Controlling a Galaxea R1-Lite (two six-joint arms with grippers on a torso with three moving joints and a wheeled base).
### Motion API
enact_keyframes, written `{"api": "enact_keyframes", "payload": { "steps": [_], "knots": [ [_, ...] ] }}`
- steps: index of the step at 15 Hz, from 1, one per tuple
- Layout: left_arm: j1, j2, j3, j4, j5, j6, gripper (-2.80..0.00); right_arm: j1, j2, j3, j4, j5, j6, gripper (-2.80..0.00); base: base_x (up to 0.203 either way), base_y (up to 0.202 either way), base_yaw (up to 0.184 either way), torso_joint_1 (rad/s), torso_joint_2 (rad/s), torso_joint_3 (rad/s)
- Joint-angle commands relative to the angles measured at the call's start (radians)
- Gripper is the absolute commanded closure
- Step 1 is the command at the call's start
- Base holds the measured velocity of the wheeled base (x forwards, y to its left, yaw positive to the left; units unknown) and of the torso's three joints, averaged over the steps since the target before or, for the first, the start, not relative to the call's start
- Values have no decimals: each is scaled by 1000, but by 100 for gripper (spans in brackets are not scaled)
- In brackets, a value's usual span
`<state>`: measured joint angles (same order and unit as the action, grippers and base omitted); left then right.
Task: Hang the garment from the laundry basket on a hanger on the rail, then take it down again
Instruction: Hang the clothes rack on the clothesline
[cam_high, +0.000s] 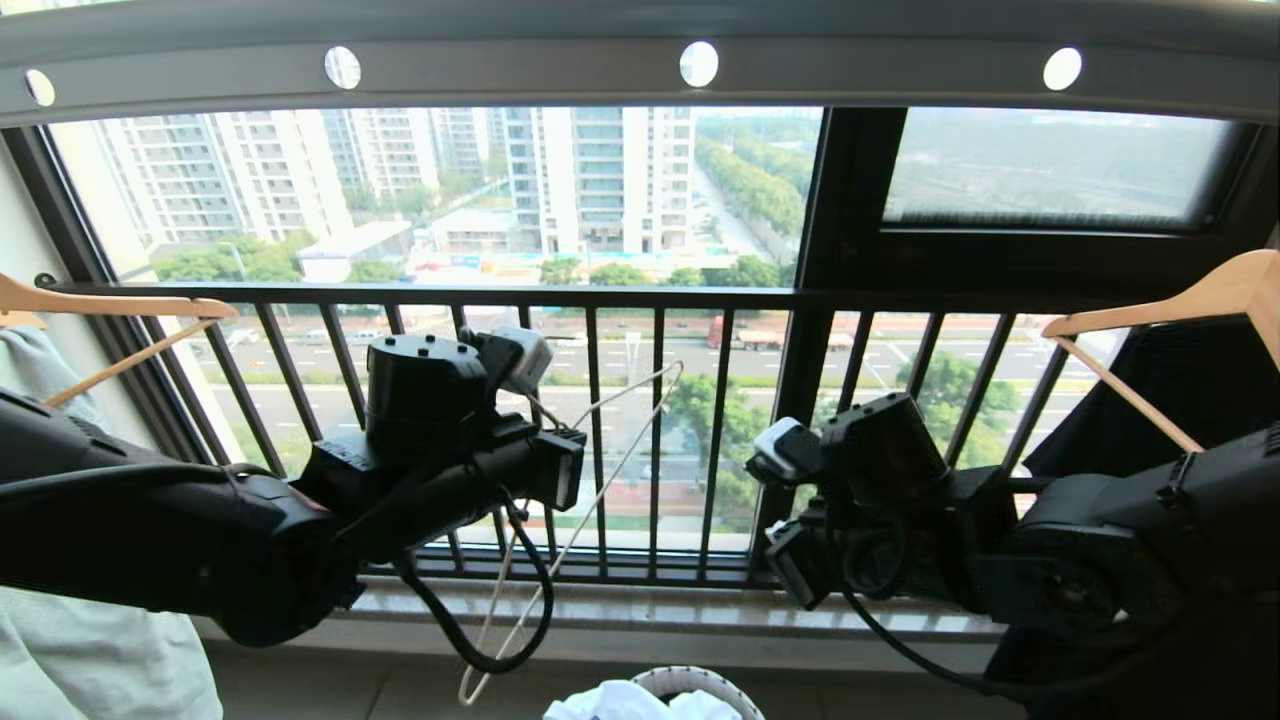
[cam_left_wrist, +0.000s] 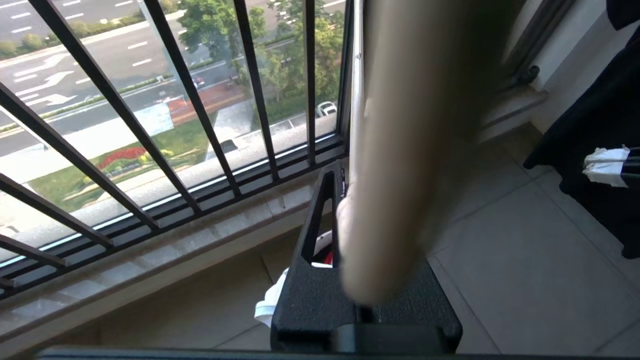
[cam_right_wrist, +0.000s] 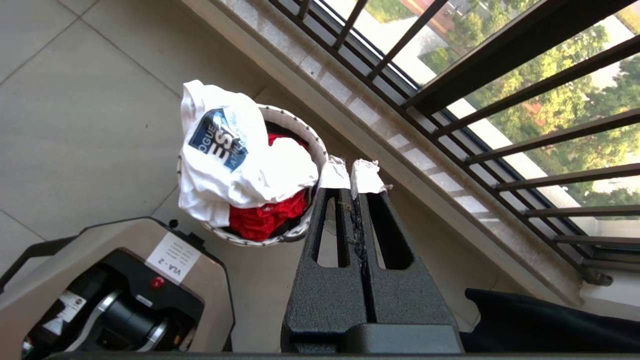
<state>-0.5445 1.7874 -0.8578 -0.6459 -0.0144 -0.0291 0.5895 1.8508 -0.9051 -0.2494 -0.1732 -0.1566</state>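
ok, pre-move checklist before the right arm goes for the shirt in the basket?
1. Thin cream wire hanger held by left gripper: ok, jaws shut on it.
2. Right gripper empty: ok, shut on nothing.
3. Right gripper open for the pick: not ok.
4. White T-shirt with dark blue print reachable: ok, on top in the round woven basket, over a red cloth.
5. Grey holed overhead rail free between the wooden hangers: ok.

Balcony laundry station, item count

One rail (cam_high: 520, 75); one wire hanger (cam_high: 590, 500); two wooden hangers (cam_high: 110, 305); one laundry basket (cam_right_wrist: 320, 150); one white T-shirt (cam_right_wrist: 225, 155); one red cloth (cam_right_wrist: 265, 217).
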Motion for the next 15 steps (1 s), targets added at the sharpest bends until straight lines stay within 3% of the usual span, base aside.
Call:
{"api": "enact_keyframes", "payload": {
  "steps": [1, 4, 11, 15],
  "knots": [
    [1, -135, -40, 243, -18, -1, 0, 0, -93, 28, 12, -1, -7, 0, 0, 0, 0, 0, 0, 0],
    [14, -307, -64, 481, -25, -1, 0, 2, -166, 59, 15, -2, -62, 0, 0, 0, 0, 0, 0, 0],
    [64, -660, -71, 883, -19, -1, 0, 6, -194, 60, 13, -2, -66, 0, 0, 0, 0, 0, 0, 0],
    [140, -703, -250, 1074, -8, 6, 0, 3, -196, 61, 13, -3, -66, 0, 0, 0, 0, 0, 0, 0]
  ]
}}
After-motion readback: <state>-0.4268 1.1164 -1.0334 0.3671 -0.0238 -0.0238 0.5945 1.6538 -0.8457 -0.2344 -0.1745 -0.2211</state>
